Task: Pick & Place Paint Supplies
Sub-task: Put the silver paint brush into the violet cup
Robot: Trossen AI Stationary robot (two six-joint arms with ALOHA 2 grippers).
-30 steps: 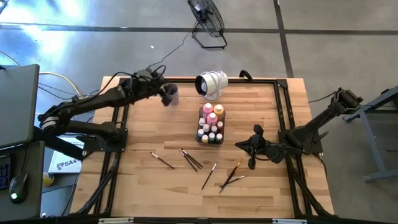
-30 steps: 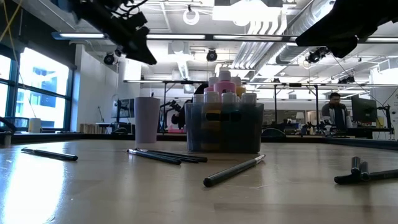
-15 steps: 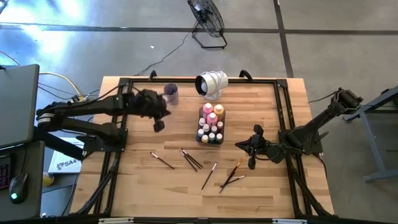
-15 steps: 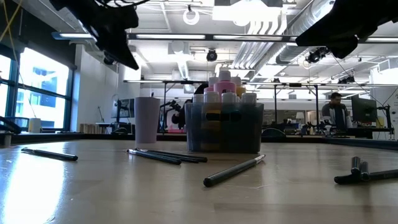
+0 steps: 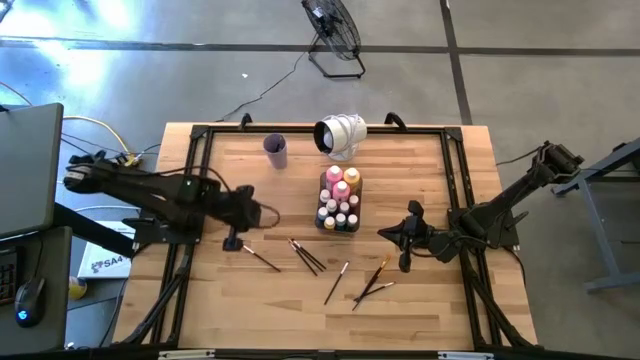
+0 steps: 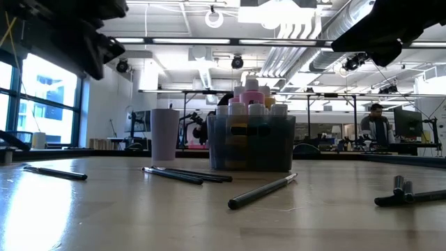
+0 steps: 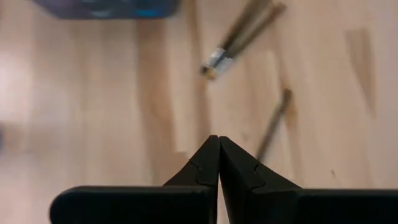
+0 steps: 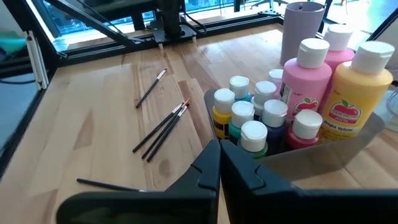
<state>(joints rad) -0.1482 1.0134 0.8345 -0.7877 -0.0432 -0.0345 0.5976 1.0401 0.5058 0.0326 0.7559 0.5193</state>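
Table (image 5: pixel 420 310) pale smooth wood; tray (image 8: pixel 348 146) clear plastic; bottles (image 8: pixel 308 68) glossy.

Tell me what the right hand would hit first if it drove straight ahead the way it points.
Probably the clear tray of paint bottles: it sits just ahead of the shut right hand, though depth is hard to judge.

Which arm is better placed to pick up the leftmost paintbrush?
Left. The left gripper, shut, hangs right by the leftmost paintbrush. The right gripper, also shut, sits beyond the tray of paint bottles, much farther off.
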